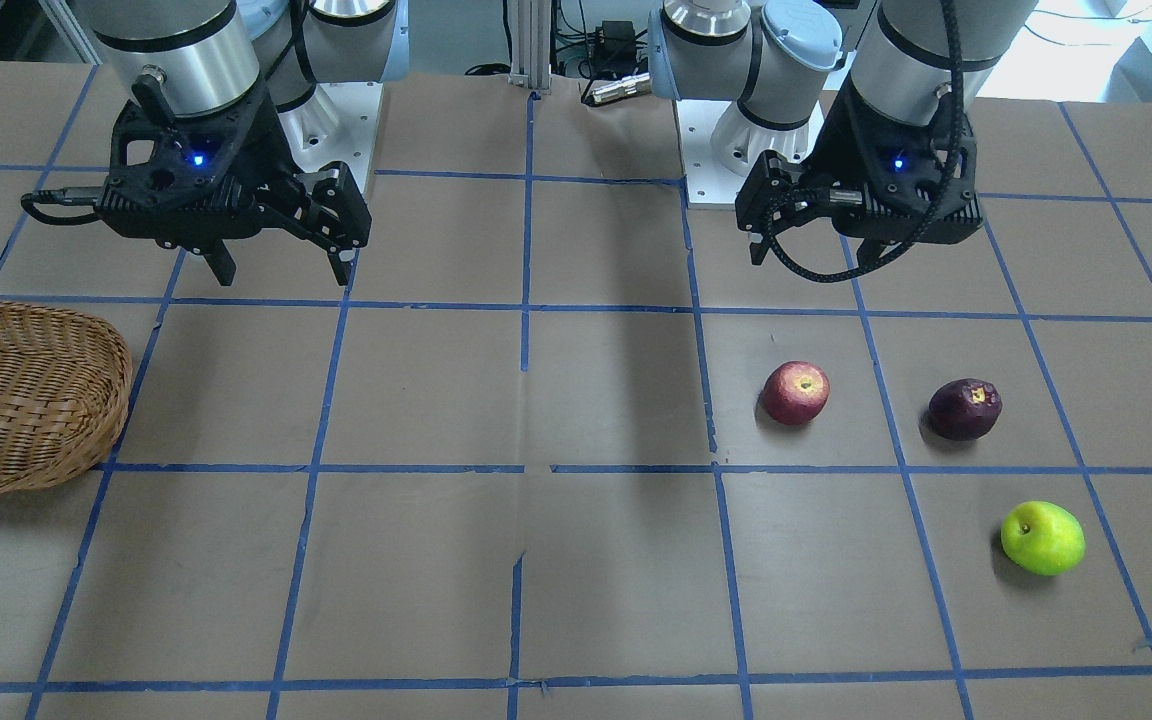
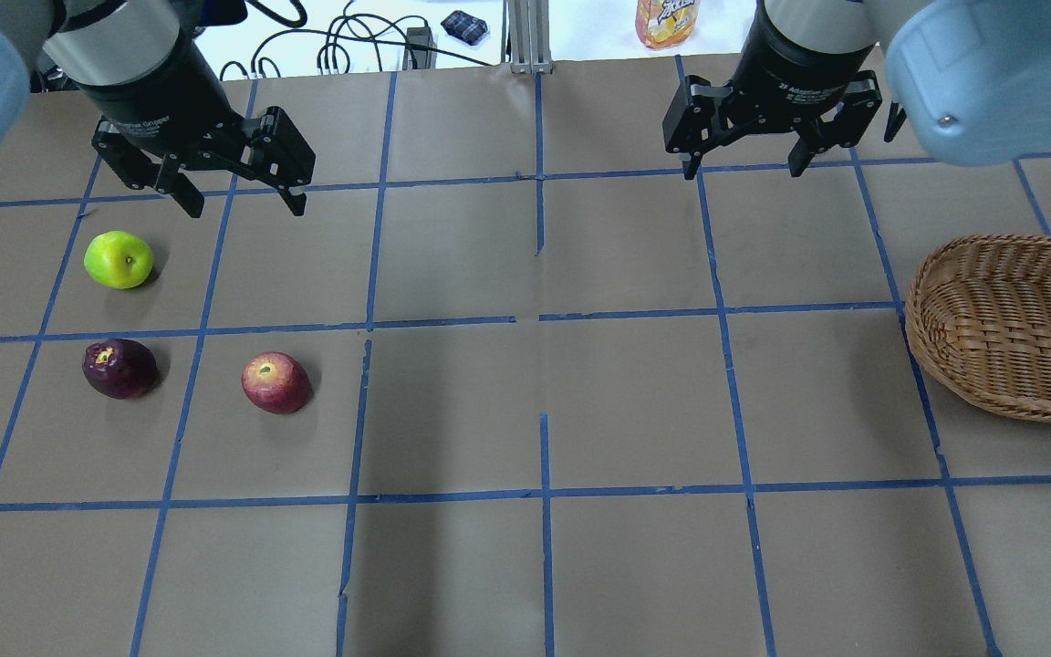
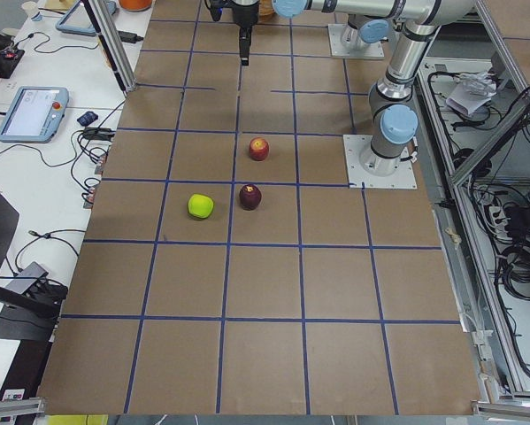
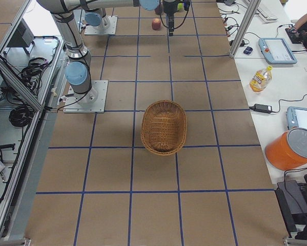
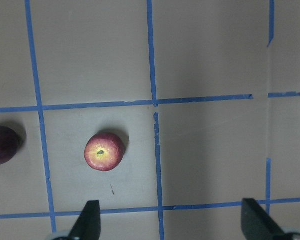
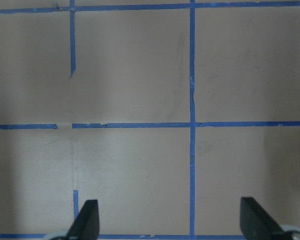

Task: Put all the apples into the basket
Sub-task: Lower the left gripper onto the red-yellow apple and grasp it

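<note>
While nothing is yet sitting in the basket [image 1: 56, 318], the front-facing view is showing all 3 apples lying on the bench [image 1: 586, 400]. The red apple [image 1: 795, 392], the maroon apple [image 1: 964, 408] and the green apple [image 1: 1041, 538] are all lying on the left arm's side, well apart from the basket at the opposite end. The left hand [image 1: 811, 255] and the right hand [image 1: 283, 268] are both hanging above the bench, spread wide and pinching nothing.

From overhead, the left hand is hovering high up, nearest the red apple and touching none. The right hand is hanging well short of the basket, whose bowl is looking empty.

The exterior left view is showing the 3 apples lying near each other but apart. The exterior right view is showing nothing lying inside the basket.

The left wrist camera is looking down on the red apple, ahead of its spread hand. The right wrist camera is showing no apple.

Judging by this, 0 of 3 apples are sitting in place, and all 3 pick-ups and carries are remaining.
</note>
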You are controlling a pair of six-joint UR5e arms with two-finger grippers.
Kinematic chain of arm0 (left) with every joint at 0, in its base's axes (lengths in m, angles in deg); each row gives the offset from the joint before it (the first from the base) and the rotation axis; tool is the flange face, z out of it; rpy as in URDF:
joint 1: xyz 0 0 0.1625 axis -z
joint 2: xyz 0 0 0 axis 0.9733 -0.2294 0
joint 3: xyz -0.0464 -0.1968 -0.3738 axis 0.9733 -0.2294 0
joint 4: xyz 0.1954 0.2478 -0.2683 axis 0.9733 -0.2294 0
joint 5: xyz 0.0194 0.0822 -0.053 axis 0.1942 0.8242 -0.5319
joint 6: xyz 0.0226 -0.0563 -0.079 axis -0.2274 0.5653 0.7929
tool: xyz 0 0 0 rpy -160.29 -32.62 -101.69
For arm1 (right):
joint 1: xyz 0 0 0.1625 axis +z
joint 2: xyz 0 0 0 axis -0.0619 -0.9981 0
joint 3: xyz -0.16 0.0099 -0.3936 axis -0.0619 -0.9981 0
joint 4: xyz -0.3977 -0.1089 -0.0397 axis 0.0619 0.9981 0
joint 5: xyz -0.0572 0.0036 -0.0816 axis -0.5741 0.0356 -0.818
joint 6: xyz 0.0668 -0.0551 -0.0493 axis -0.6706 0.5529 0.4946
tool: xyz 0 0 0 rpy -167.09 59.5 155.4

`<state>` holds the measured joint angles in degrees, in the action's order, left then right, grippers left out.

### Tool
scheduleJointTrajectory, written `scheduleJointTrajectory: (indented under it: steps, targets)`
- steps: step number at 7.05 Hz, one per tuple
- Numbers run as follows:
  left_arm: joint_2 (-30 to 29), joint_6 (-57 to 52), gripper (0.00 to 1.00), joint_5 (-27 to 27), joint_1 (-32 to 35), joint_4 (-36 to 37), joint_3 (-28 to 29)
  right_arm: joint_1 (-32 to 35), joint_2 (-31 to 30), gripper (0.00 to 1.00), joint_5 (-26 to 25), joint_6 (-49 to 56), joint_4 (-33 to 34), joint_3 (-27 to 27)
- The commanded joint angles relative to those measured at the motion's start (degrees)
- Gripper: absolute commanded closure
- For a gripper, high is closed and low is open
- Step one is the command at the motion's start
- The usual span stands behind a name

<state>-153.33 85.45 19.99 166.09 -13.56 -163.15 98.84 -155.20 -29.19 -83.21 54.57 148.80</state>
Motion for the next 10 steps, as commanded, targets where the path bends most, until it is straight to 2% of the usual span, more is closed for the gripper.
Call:
scheduleJointTrajectory:
  steps: [1, 3, 4, 5, 10]
  targets:
    - [-2.0, -5.0, 0.00, -0.1, -5.5, 10.3, -11.1, 0.1, 0.1, 0.00, 0.0, 0.0, 0.1, 0.1]
    - [-0.7, -13.7, 0.00, -0.2, -11.2, 19.4, -23.4, 0.1, 0.1, 0.00, 0.0, 0.0, 0.1, 0.1]
    - [-2.6, -14.1, 0.00, -0.2, -11.7, 28.2, -27.3, 0.1, 0.0, 0.00, 0.0, -0.1, 0.0, 0.0]
    - [-3.5, -14.2, 0.00, -0.5, -11.7, 31.1, -30.2, 0.1, 0.1, 0.00, 0.0, -0.1, 0.2, 0.1]
    - [-9.1, -13.5, 0.00, -0.1, -12.0, 44.2, -36.4, 0.1, 0.1, 0.00, 0.0, -0.1, 0.3, 0.1]
